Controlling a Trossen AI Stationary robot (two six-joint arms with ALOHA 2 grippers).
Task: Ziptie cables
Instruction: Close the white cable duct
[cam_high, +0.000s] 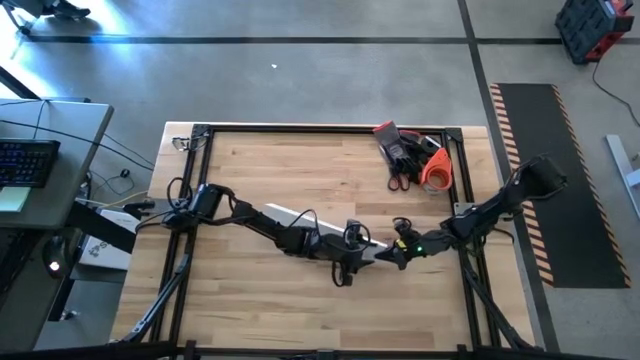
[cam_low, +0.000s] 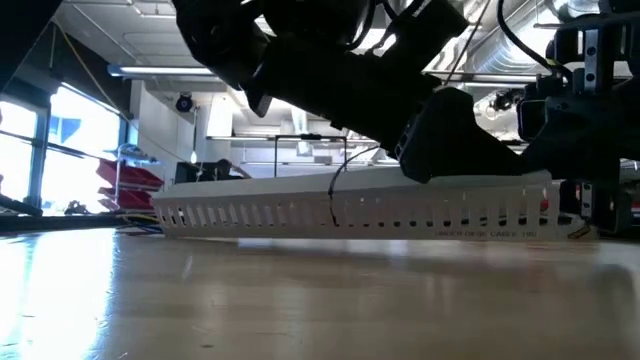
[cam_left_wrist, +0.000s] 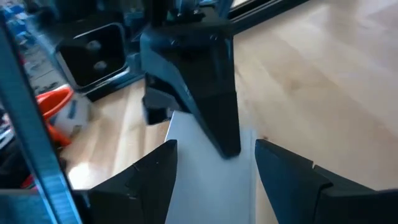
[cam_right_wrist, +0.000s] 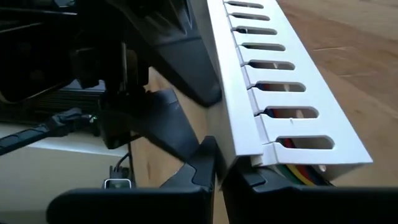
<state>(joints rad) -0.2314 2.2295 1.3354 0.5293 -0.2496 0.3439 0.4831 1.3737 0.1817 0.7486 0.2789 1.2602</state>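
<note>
The right gripper is pinching the white channel at its end. The left gripper, fingers parted, is straddling the channel at desk centre. Judged step: positioning. Next, expose the cables, visible only in the right wrist view.

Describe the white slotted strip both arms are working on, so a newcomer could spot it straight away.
On the wooden table, look near the middle of the front half, where the two dark arms meet. The strip lies there, long, flat and white, with the left gripper open over it and the right gripper shut on its end. Its row of slots sets it apart from the red, black and orange tool heap at the far right corner.
</note>
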